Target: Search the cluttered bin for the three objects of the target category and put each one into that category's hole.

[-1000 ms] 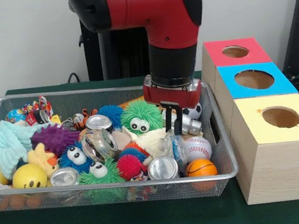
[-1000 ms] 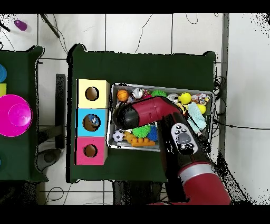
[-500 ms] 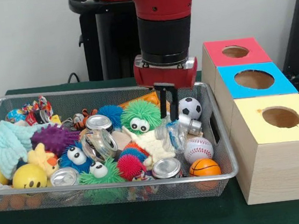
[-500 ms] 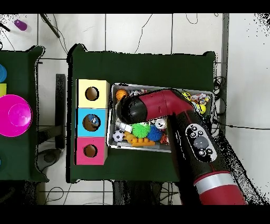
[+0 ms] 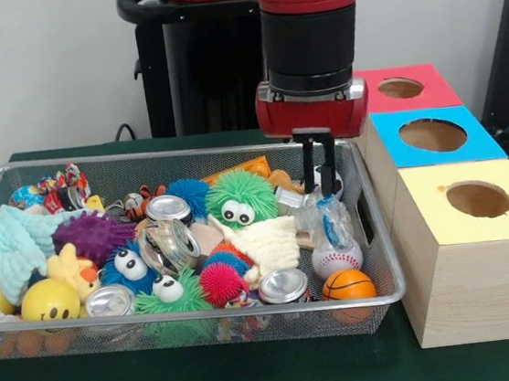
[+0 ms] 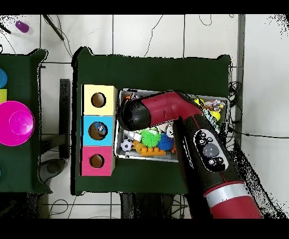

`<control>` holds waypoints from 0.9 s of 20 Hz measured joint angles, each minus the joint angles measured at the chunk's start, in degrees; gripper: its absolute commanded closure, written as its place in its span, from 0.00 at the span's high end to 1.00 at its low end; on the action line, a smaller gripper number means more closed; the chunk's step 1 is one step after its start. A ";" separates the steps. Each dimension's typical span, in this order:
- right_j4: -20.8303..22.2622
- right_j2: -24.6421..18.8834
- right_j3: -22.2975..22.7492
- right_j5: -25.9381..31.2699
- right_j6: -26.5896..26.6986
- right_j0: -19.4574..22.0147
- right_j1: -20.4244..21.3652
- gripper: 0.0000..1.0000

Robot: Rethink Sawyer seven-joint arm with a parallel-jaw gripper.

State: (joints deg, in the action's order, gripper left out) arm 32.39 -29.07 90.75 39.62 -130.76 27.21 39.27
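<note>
Plastic bottles look like the likeliest target, though the category is not given. From the front, a baseball (image 5: 337, 256), a basketball (image 5: 343, 285) and a soccer ball (image 5: 327, 182) lie in the wire bin (image 5: 369, 223) at its end nearest the boxes. The hand (image 5: 321, 190) hangs over that end, its fingers (image 5: 308, 168) close together and holding the crumpled plastic bottle (image 5: 323, 222). The yellow box (image 5: 432, 138) and red box (image 5: 401, 89) show only dark holes.

From overhead, something rests inside the blue box's hole (image 6: 98, 131); the arm (image 6: 169, 113) hides most of the bin. At best one drop looks made.
</note>
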 measured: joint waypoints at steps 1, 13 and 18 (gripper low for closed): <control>-0.12 -0.19 0.12 0.26 0.00 0.01 0.21 0.00; -7.09 -4.50 4.77 7.68 0.01 1.10 7.19 0.00; -10.43 -6.44 7.06 12.13 0.01 1.93 10.62 0.00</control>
State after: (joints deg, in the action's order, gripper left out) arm 21.95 -35.51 97.80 51.75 -130.74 29.13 49.89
